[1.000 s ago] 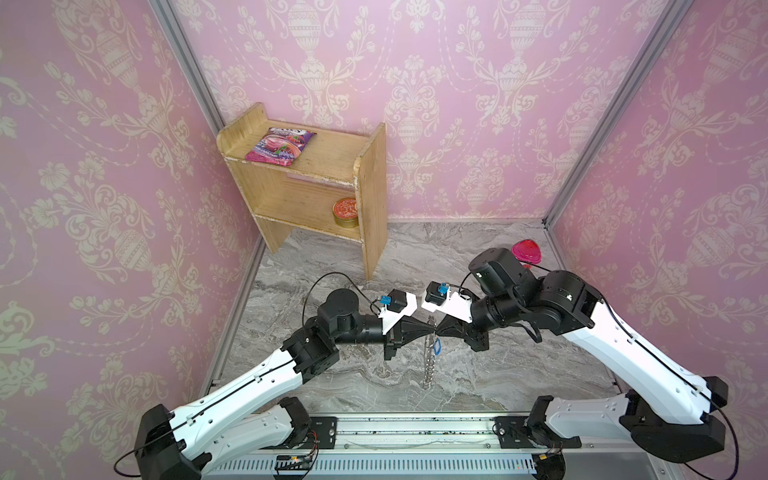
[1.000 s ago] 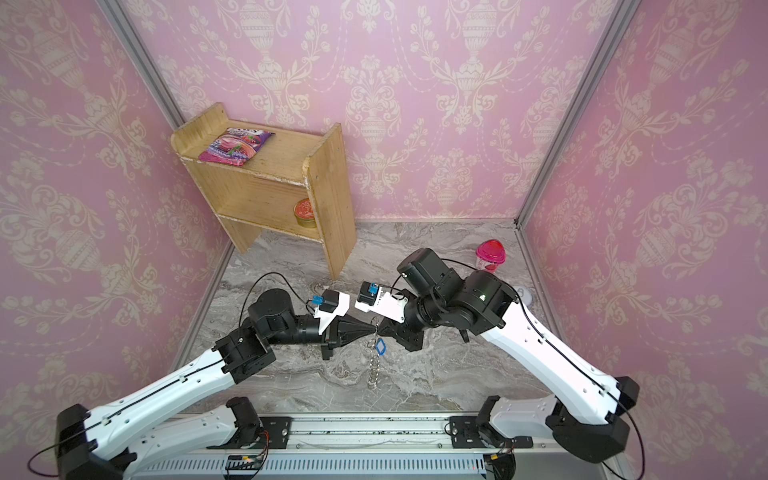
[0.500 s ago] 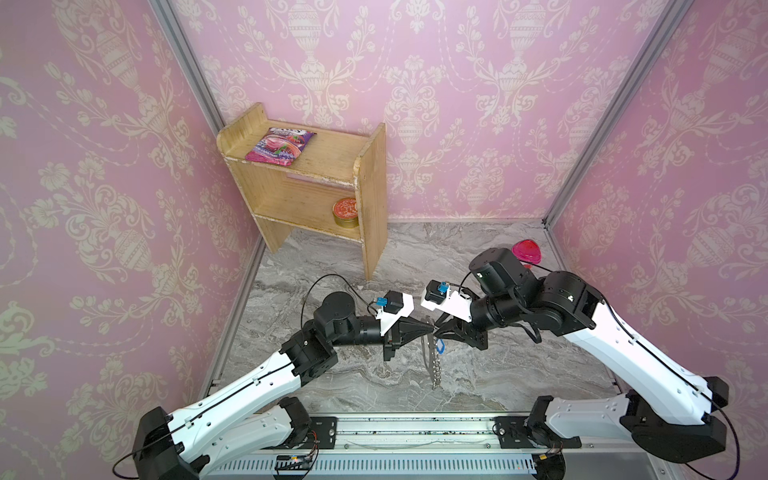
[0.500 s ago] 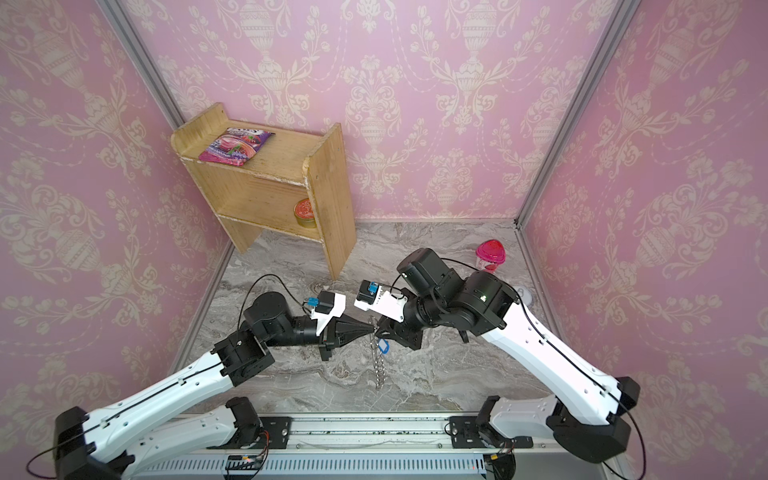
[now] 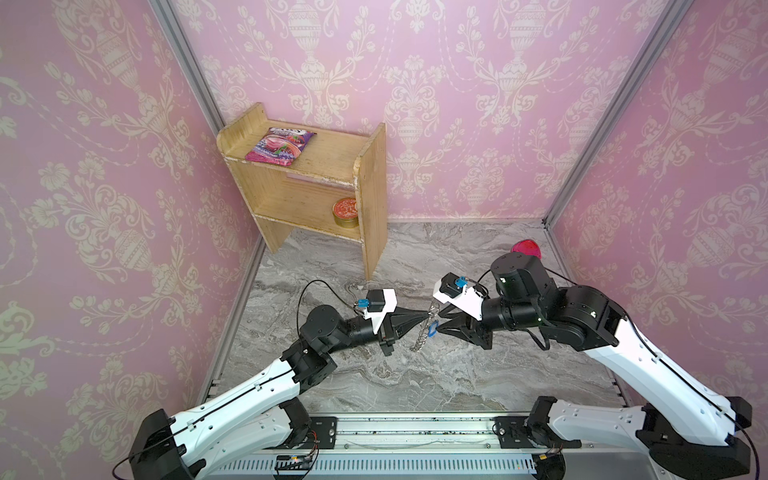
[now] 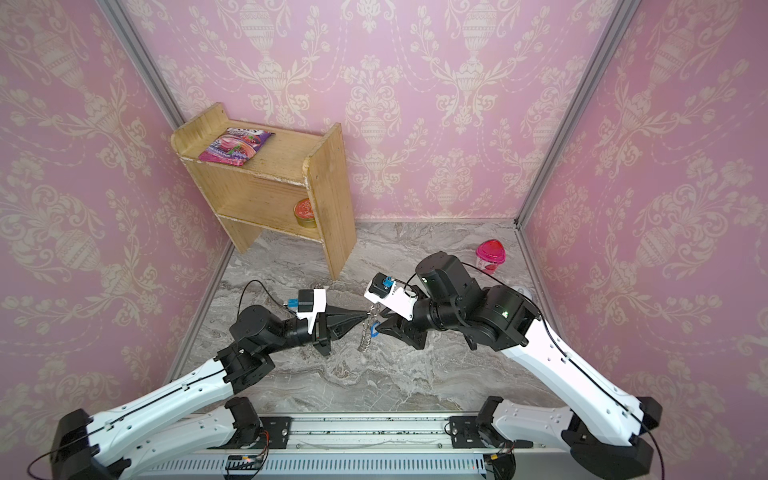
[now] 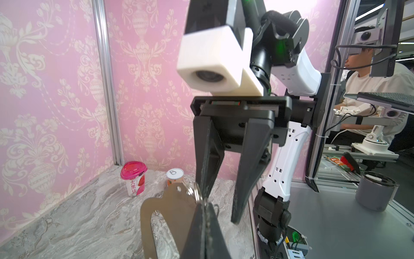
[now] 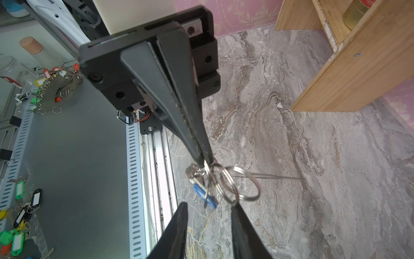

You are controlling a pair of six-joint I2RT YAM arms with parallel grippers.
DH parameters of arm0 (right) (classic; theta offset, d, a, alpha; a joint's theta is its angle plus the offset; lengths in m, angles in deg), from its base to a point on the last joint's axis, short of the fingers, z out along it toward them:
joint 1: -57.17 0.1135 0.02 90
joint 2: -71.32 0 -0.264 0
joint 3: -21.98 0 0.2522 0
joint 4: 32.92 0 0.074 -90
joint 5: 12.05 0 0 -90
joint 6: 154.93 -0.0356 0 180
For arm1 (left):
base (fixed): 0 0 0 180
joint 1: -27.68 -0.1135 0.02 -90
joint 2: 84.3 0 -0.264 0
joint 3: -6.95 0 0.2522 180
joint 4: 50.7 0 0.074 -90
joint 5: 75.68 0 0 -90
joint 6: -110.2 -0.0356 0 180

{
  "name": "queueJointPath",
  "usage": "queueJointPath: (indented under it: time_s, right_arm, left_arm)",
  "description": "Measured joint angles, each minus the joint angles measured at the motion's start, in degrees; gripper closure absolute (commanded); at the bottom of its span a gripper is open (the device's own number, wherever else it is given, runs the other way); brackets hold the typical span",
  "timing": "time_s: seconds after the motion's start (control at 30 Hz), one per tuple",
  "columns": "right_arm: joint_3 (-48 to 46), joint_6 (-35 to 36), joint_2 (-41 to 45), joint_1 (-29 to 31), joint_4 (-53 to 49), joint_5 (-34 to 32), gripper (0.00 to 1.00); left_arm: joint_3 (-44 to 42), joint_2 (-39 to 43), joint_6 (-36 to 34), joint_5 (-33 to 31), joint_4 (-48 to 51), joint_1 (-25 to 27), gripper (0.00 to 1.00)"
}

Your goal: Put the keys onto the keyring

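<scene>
The keyring is a grey-beige plate with a long slot, and my left gripper is shut on its ringed edge. In both top views the keyring hangs edge-on above the marble floor from the left gripper. The keys, with a blue tag, dangle among metal rings just below that shut tip. My right gripper is open, with its fingers either side of the blue tag and holding nothing. The keys show between the two gripper tips, facing the right gripper.
A wooden shelf stands at the back left with a snack packet on top and a tin inside. A pink-lidded cup and a small can stand at the back right. Loose key tags lie outside the cell.
My right gripper has gone from shut to open and let go of the keys, which now hang by the left gripper's tip. The left gripper stays shut on the keyring.
</scene>
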Motion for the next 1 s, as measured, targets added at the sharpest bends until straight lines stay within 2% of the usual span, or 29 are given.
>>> queueJointPath:
  time_s: [0.17, 0.5, 0.7, 0.87, 1.0]
  right_arm:
    - [-1.3, -0.3, 0.3, 0.0, 2.3, 0.0, 0.67]
    - [-2.7, -0.4, 2.8, 0.0, 5.3, -0.1, 0.84]
    - [-2.7, -0.3, 2.8, 0.0, 6.1, 0.2, 0.88]
    - [-2.8, -0.4, 2.8, 0.0, 6.4, 0.4, 0.99]
    - [-2.8, -0.3, 2.8, -0.2, 6.8, 0.6, 1.0]
  left_arm:
    - [-0.3, -0.8, 0.5, -0.5, -2.8, 0.0, 1.0]
    - [-0.3, -1.4, 0.7, -0.6, -3.7, 0.0, 1.0]
    - [-0.3, -1.4, 0.8, -0.9, -4.5, 0.0, 1.0]
    - [-0.3, -1.4, 0.9, -1.0, -4.9, 0.0, 1.0]
    - [-0.3, -1.4, 0.9, -1.1, -5.0, 0.0, 1.0]
